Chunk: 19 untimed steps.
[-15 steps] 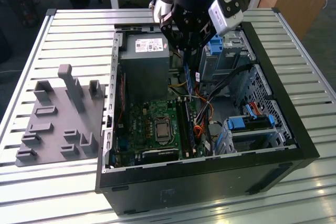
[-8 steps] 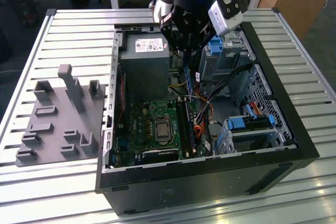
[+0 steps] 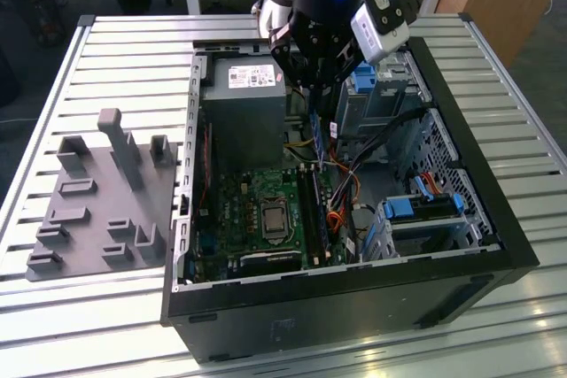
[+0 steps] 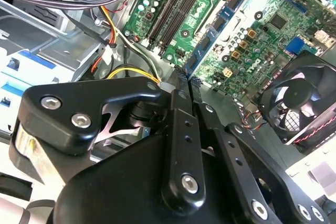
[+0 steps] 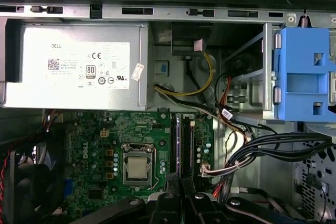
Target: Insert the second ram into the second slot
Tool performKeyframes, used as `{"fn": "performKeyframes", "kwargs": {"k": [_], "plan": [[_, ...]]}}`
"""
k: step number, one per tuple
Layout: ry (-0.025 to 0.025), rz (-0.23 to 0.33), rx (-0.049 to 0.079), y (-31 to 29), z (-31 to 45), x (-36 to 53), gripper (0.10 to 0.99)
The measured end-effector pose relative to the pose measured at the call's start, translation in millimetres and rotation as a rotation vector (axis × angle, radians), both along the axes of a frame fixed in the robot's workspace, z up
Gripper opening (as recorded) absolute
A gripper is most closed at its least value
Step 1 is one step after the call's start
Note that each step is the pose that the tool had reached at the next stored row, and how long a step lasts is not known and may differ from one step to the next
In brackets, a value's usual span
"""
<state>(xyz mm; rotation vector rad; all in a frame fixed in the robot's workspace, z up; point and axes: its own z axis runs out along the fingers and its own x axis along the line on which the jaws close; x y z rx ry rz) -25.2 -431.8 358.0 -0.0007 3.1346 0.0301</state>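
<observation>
My gripper [image 3: 319, 96] hangs over the open computer case, above the power supply's right edge in the exterior view, and is shut on the second ram [image 3: 316, 130]. The ram is a thin blue-green stick with dark chips and hangs down from the fingers. In the second wrist view the ram [image 4: 218, 24] runs out from the closed gripper [image 4: 185, 80] across the green motherboard. The black memory slots [image 3: 308, 205] lie nearer the case front than the gripper, apart from the ram. In the first wrist view the slots [image 5: 182, 140] run just beyond the gripper [image 5: 181, 181].
A grey power supply [image 3: 244, 108] fills the case's far end. The processor socket [image 3: 273, 216] sits beside the slots. Black and coloured cables [image 3: 390, 135] cross to the drive cage with blue tabs [image 3: 425, 205]. A fan [image 4: 302, 103] sits near the board. A grey fixture block [image 3: 102, 201] lies outside.
</observation>
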Motion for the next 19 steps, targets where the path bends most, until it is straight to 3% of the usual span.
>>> {"fn": "performKeyframes", "kwargs": {"k": [19], "plan": [[0.0,0.0,0.0,0.0,-10.3,0.0,0.137]]}}
